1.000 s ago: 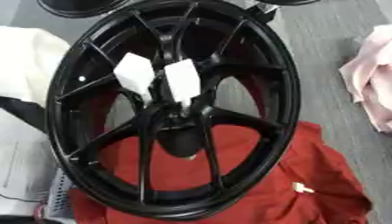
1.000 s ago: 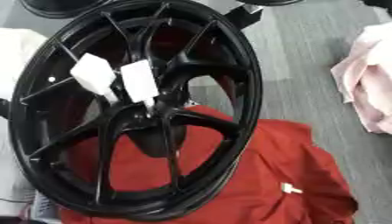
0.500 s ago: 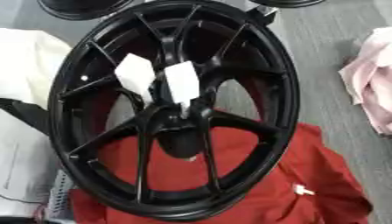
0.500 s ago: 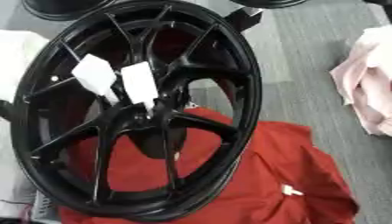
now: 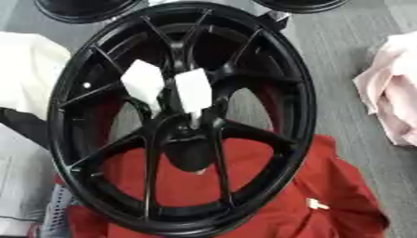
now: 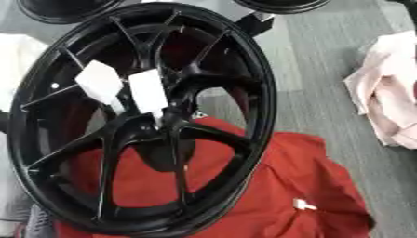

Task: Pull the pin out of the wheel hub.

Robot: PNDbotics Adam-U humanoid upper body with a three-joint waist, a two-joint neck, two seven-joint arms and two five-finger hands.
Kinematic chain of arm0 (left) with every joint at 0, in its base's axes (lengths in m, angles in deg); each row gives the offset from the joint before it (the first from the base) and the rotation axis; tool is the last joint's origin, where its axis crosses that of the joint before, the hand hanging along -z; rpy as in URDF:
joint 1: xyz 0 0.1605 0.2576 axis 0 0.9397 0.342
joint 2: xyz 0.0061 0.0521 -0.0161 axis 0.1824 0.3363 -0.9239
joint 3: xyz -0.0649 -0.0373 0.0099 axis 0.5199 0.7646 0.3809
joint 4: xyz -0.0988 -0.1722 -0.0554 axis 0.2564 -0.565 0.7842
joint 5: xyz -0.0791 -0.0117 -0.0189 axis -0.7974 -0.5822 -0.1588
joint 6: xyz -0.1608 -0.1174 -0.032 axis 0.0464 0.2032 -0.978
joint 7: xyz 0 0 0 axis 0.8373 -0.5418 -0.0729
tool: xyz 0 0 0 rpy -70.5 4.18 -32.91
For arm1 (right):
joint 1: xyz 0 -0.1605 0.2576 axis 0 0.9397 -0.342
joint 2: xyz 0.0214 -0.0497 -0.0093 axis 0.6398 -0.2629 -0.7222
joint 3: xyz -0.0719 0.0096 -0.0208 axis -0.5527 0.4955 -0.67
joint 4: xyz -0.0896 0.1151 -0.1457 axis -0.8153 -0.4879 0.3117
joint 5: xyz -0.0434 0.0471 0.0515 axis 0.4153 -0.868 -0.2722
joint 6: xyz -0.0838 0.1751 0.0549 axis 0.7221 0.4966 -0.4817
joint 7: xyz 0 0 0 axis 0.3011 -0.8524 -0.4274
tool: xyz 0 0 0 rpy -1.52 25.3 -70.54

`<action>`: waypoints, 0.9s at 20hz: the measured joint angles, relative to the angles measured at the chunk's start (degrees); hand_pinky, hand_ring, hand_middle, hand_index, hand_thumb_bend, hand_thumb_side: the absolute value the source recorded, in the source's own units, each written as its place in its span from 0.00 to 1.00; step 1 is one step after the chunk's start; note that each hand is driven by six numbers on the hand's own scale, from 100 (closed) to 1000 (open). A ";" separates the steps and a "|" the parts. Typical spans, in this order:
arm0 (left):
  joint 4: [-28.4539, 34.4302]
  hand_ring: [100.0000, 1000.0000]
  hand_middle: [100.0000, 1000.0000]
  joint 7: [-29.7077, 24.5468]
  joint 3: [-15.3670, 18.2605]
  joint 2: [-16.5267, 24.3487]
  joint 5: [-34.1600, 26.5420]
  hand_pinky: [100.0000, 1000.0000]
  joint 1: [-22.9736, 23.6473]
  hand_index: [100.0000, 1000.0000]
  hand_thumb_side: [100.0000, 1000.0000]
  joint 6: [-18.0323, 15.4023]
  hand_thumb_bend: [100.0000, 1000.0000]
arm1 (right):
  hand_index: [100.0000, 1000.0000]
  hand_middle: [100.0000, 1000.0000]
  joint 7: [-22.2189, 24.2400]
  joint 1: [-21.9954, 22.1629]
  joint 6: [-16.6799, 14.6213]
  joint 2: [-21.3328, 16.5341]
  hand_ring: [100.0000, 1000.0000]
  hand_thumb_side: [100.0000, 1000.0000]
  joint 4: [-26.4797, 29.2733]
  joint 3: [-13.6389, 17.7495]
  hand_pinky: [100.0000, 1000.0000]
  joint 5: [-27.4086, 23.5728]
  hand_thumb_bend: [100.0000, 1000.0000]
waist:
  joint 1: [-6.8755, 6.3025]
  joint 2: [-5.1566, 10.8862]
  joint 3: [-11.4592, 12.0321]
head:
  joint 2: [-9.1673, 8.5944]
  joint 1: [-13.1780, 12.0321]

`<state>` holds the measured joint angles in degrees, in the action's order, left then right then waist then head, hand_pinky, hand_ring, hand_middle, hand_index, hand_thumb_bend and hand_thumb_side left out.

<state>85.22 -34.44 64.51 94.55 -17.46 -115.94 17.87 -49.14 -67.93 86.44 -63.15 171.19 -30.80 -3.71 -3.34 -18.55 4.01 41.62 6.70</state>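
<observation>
I count one black wheel hub [image 5: 181, 116] over one red cloth [image 5: 244, 195], two white blocks [image 5: 194, 90] near its centre, no readable writing. One pink cloth [image 5: 395, 93] lies right. Neither hand shows, so I cannot tell their state.

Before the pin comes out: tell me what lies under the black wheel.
Under the black wheel, a red cloth shows through the lower spoke gaps and spreads right. Grey floor shows through a right-side gap. Whatever sits beneath the rim and hub is hidden.

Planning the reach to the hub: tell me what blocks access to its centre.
Two white blocks lie over the centre of the black spoked wheel, covering the hub; no pin can be made out. Neither hand is in view, so the path cannot be judged.
</observation>
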 measured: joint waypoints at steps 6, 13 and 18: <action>0.30 0.79 0.77 -0.13 0.20 -0.40 -0.04 0.81 0.50 0.86 0.86 0.60 0.00 | 0.58 0.51 0.01 -0.25 0.01 0.02 0.60 0.60 0.00 -0.01 0.74 -0.02 0.00 | 0.20 0.00 0.30 | -0.01 0.00; 8.51 0.69 0.69 14.43 2.36 -2.12 -6.64 0.77 0.86 0.82 0.75 2.04 0.00 | 0.58 0.52 0.03 -0.48 0.03 0.01 0.60 0.58 0.41 -0.02 0.74 -0.01 0.00 | 0.67 0.00 0.39 | 0.00 0.04; 21.82 0.68 0.70 30.93 3.27 -6.60 -20.09 0.76 4.32 0.84 0.78 3.59 0.00 | 0.58 0.52 -0.02 -1.03 0.04 -0.01 0.60 0.54 1.16 0.00 0.75 0.18 0.00 | 0.86 0.00 0.61 | -0.24 0.41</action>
<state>107.04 -3.51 67.78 87.95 -37.55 -111.62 21.45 -49.16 -68.95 86.49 -63.16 172.35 -30.80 -3.53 -2.48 -18.55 4.62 41.37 7.11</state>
